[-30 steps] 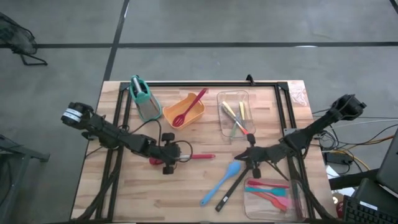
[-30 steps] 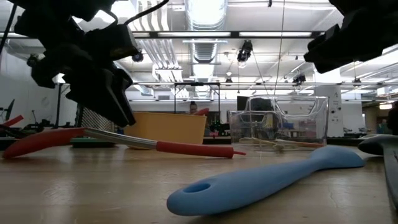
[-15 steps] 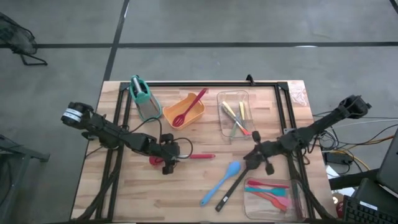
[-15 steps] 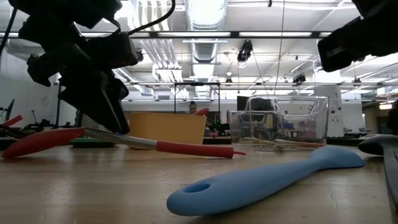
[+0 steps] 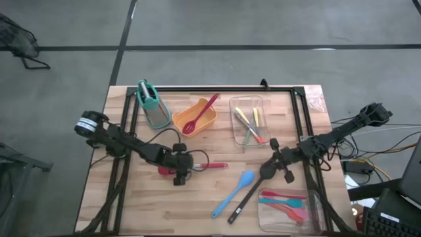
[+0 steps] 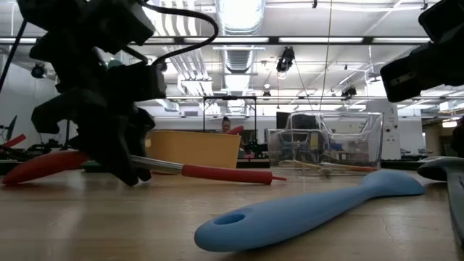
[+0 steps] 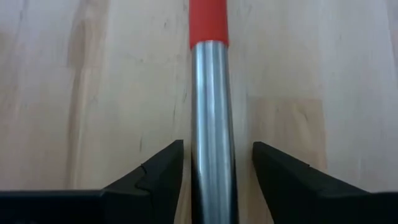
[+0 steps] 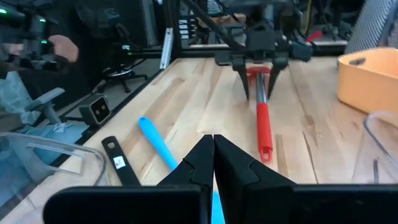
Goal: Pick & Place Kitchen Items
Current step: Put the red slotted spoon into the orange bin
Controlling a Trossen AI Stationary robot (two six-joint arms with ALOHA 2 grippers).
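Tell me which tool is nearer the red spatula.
Left. The left tool straddles the red spatula at its metal shaft, fingers open either side. The right tool is shut, farther off, above the blue spatula.

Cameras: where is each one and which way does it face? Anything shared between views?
High: above the table, straight down; both arms, left gripper, right gripper.
Low: table height, level across toward the room; blue spatula nearest, left arm at left.
Left wrist: down past its open fingers straddling the red utensil.
Right wrist: along the table past its shut fingers toward the left gripper.
Shared: the red utensil shows in all four.
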